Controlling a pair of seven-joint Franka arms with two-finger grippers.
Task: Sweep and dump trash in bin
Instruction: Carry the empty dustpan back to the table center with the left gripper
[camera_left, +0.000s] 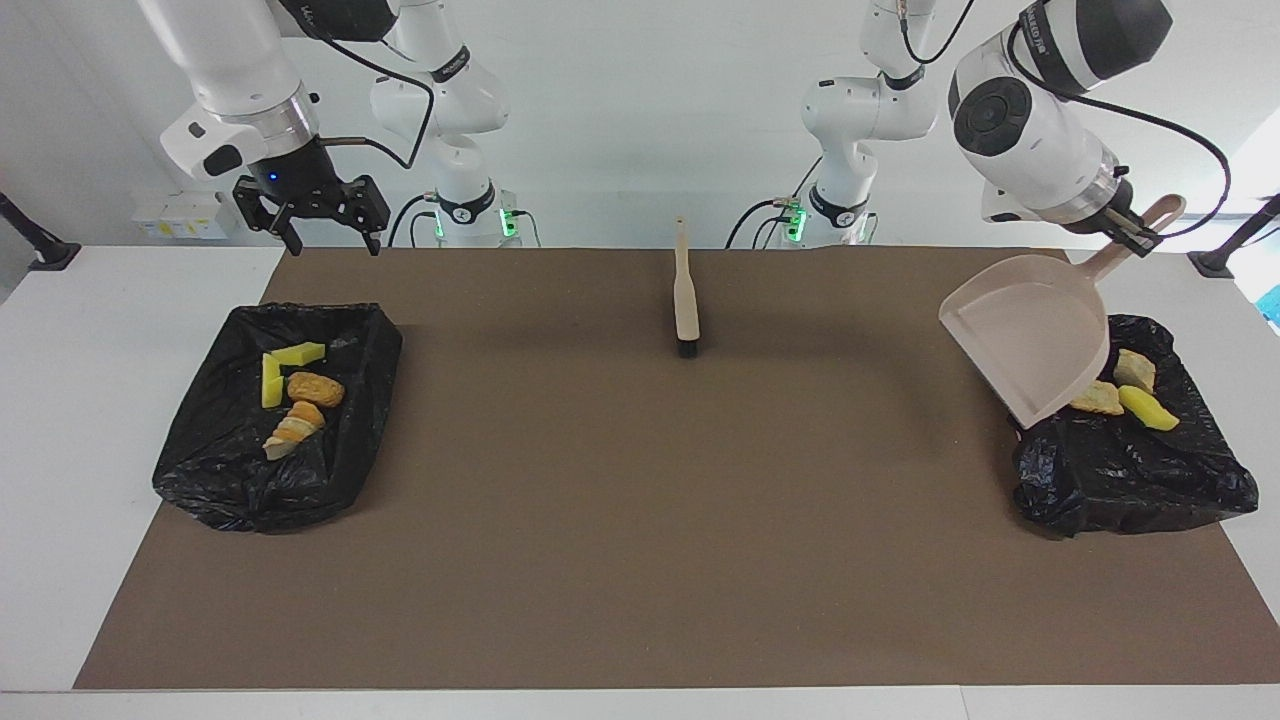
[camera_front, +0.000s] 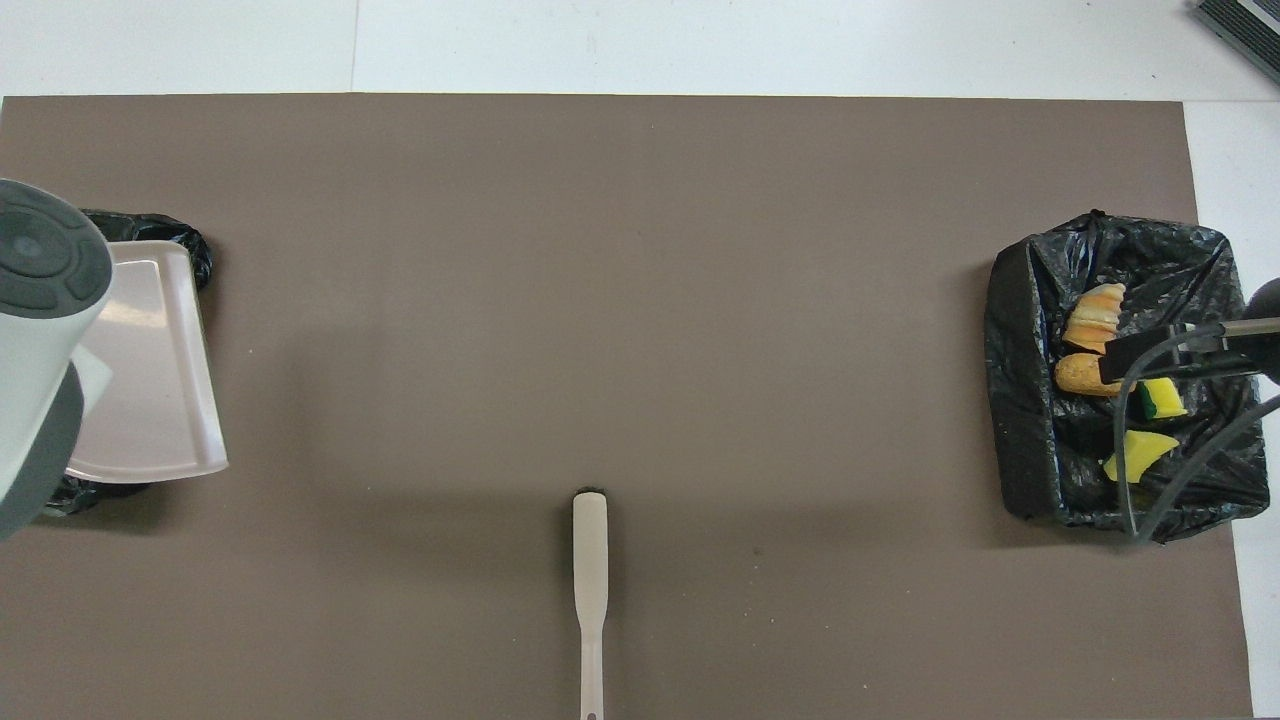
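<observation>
Left gripper (camera_left: 1133, 232) clamped on dustpan (camera_left: 1030, 335) handle, pan tilted over bin (camera_left: 1130, 460) at 3 o'clock. Right gripper (camera_left: 318, 222) apart, idle above other bin (camera_left: 200, 470). Trash (camera_left: 1118, 392) in both bins. Risk: pan lip snagging liner, dragging bin.

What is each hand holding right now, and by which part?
The left hand grips the beige dustpan by its handle, tilted over a black bin. The right hand is open and holds nothing.
</observation>
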